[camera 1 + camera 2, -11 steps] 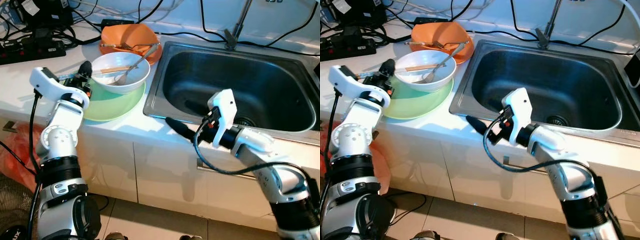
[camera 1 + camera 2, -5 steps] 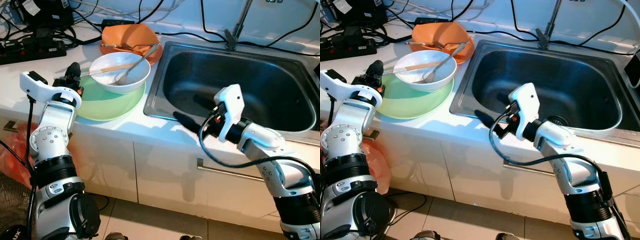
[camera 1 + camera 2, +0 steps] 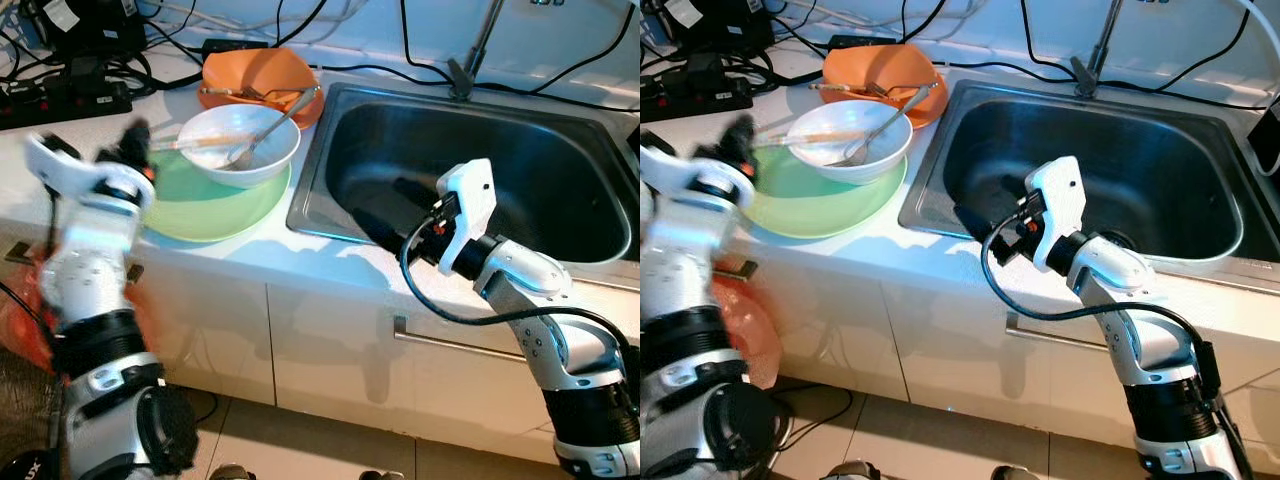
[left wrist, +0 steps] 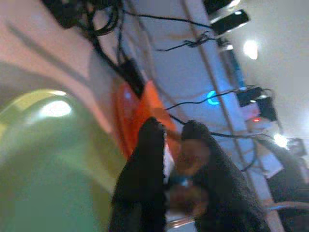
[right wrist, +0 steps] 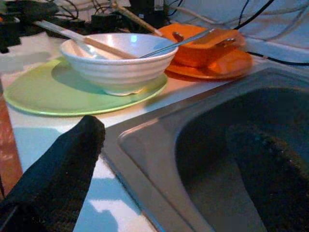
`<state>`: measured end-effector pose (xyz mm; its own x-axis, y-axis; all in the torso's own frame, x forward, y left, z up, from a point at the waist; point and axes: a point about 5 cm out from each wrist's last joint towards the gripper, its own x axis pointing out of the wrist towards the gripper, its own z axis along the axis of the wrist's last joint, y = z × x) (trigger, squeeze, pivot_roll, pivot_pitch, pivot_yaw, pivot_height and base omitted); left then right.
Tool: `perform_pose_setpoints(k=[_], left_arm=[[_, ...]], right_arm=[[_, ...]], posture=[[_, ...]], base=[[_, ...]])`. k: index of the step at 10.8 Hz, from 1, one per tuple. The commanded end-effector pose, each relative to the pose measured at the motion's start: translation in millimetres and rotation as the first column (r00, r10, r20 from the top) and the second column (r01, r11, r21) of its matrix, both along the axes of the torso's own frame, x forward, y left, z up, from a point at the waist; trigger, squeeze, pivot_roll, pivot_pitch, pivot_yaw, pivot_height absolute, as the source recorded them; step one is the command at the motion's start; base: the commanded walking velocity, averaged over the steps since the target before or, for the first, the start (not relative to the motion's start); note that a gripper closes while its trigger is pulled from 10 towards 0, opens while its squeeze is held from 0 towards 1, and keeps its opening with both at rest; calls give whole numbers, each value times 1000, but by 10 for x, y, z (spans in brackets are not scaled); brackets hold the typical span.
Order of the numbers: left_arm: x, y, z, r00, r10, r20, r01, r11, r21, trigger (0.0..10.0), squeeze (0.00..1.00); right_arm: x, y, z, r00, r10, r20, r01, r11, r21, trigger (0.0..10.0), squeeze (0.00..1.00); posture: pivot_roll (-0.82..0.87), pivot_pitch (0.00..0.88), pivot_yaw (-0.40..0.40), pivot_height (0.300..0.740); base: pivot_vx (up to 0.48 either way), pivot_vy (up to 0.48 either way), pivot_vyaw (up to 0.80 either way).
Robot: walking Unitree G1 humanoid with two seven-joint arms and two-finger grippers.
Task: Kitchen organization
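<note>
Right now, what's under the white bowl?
The white bowl sits on a green plate on the counter. The plate's patch beneath the bowl is covered.

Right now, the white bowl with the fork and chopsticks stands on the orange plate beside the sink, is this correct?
Not quite. The white bowl with the fork and chopsticks stands on the green plate beside the sink, as the right eye view shows. The orange plate lies behind it and carries an orange bowl.
</note>
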<state>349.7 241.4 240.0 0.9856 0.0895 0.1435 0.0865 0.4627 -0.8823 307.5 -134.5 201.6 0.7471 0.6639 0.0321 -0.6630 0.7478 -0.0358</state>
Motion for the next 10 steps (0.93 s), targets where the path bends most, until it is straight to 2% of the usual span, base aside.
perform_pose_setpoints(k=[1, 3, 4, 5, 7, 9, 10], left_arm=[[-3, -34, 196, 997, -38, 63, 36, 999, 25, 0, 0], [-39, -17, 312, 994, -76, 83, 70, 994, 79, 0, 0], [-44, -26, 404, 986, -123, 112, 111, 988, 107, 0, 0], [-33, -108, 460, 968, -204, 143, 189, 976, 111, 0, 0], [-10, -234, 343, 948, -290, 132, 279, 955, 100, 0, 0], [-12, -496, 233, 910, -383, 162, 378, 924, 61, 0, 0], [-19, -653, 152, 880, -439, 181, 440, 897, 35, 0, 0]], right_arm=[[33, -53, 32, 999, -38, 17, 38, 999, 1, 10000, 0], [62, -62, 46, 998, -62, 23, 62, 998, 19, 10000, 0], [86, -71, 52, 996, -83, 25, 82, 996, 33, 10000, 0], [113, -74, 60, 994, -104, 26, 103, 993, 53, 10000, 0], [163, -71, 81, 989, -148, 23, 145, 984, 103, 10000, 0], [216, -80, 94, 978, -205, -21, 205, 959, 193, 10000, 0], [252, -77, 100, 971, -231, -56, 238, 938, 252, 10000, 0]], posture=[[77, 95, -23, 740], [85, 92, -22, 740], [95, 89, -18, 740], [105, 84, -18, 740], [106, 82, -15, 740], [96, 80, -16, 740], [93, 78, -14, 740]], base=[[0, 0, 0], [0, 0, 0], [0, 0, 0], [0, 0, 0], [0, 0, 0], [0, 0, 0], [0, 0, 0]])
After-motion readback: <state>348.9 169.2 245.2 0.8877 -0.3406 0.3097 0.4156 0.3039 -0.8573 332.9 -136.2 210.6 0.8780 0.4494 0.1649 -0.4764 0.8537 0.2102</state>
